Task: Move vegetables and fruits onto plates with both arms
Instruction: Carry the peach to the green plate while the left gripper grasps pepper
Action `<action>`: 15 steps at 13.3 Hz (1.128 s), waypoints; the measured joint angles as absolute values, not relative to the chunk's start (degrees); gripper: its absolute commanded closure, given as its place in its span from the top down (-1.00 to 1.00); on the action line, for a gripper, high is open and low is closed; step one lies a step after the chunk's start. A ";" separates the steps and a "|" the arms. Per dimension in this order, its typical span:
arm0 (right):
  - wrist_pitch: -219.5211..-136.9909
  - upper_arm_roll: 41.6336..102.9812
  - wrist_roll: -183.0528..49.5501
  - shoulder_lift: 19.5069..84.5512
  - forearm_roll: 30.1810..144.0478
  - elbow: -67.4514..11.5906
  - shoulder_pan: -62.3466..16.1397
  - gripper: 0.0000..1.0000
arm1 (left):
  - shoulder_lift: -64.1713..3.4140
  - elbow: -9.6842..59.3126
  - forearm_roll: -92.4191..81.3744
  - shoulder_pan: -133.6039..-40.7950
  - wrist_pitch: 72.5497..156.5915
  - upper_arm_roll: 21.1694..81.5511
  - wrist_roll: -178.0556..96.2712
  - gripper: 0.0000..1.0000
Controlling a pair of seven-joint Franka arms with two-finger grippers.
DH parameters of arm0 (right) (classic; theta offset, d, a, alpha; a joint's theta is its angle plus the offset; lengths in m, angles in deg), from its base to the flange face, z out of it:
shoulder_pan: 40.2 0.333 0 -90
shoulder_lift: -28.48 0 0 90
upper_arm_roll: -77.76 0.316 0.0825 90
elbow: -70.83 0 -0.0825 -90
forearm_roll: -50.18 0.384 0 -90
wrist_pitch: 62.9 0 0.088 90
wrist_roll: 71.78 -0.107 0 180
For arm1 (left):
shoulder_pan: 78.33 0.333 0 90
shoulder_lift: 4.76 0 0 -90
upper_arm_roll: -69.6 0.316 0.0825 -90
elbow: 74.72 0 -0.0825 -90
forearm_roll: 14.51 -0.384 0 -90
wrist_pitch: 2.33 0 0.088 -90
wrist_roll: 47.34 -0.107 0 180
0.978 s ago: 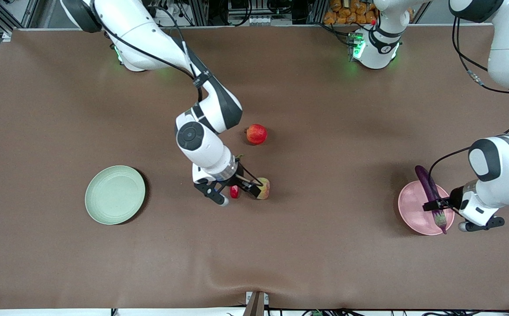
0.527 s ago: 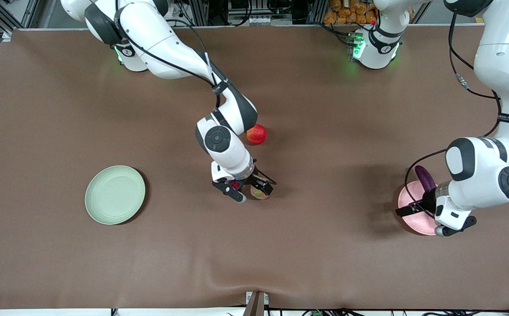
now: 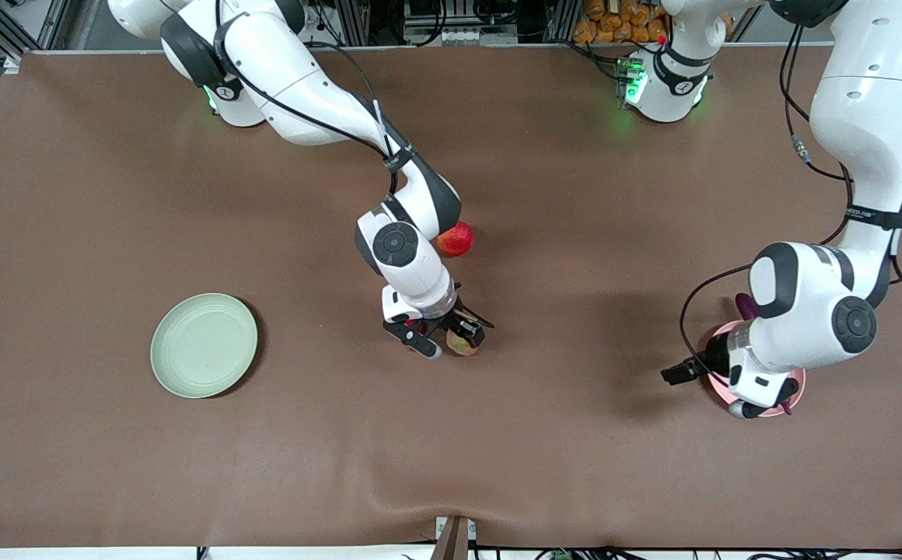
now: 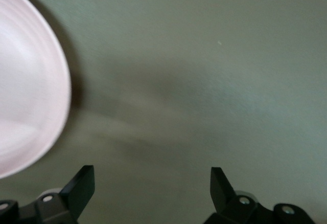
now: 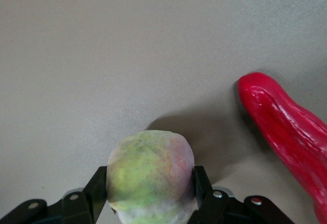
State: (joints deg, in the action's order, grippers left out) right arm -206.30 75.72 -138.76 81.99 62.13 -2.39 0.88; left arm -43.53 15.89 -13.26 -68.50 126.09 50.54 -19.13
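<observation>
Brown cloth-covered table fills the front view, rack clutter along top edge. R gripper at frame centre, down at the table, jaws clamped on the peach; R wrist view shows both fingers pressed against its sides. Chili lies on cloth just beside the peach, mostly hidden under the gripper in front view. Red fruit sits just above the gripper in frame, partly covered by R arm's elbow. Green plate at centre-left, nothing on it. Pink plate at lower right, largely covered by L arm's wrist; eggplant tip pokes out at its upper edge. L gripper spread wide, holding nothing, over bare cloth just beside pink plate's rim.
</observation>
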 measured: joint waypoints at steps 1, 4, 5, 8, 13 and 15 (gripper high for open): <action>-205.45 75.49 -138.77 81.97 62.15 -2.17 0.80 -1.00 | -43.52 15.84 -13.26 -69.38 126.09 50.49 -19.02 1.00; -193.22 75.45 -138.72 80.86 62.18 2.12 -1.85 -1.00 | -43.51 15.60 -13.25 -72.51 126.13 50.41 -19.00 1.00; -187.94 75.68 -138.56 80.01 62.18 4.35 -3.58 -1.00 | -43.51 15.37 -13.25 -73.80 126.21 50.38 -19.00 1.00; -175.44 77.38 -130.73 76.40 62.21 7.67 -11.09 -1.00 | -43.54 13.18 -13.21 -79.04 126.29 50.47 -16.78 1.00; -160.26 77.26 -105.71 73.12 61.18 7.88 -23.28 -1.00 | -47.76 4.24 -13.19 -91.01 127.38 51.91 -2.82 1.00; -156.80 77.04 -95.95 73.03 59.48 7.84 -28.56 -1.00 | -50.15 0.83 -13.19 -100.65 130.79 57.67 1.13 1.00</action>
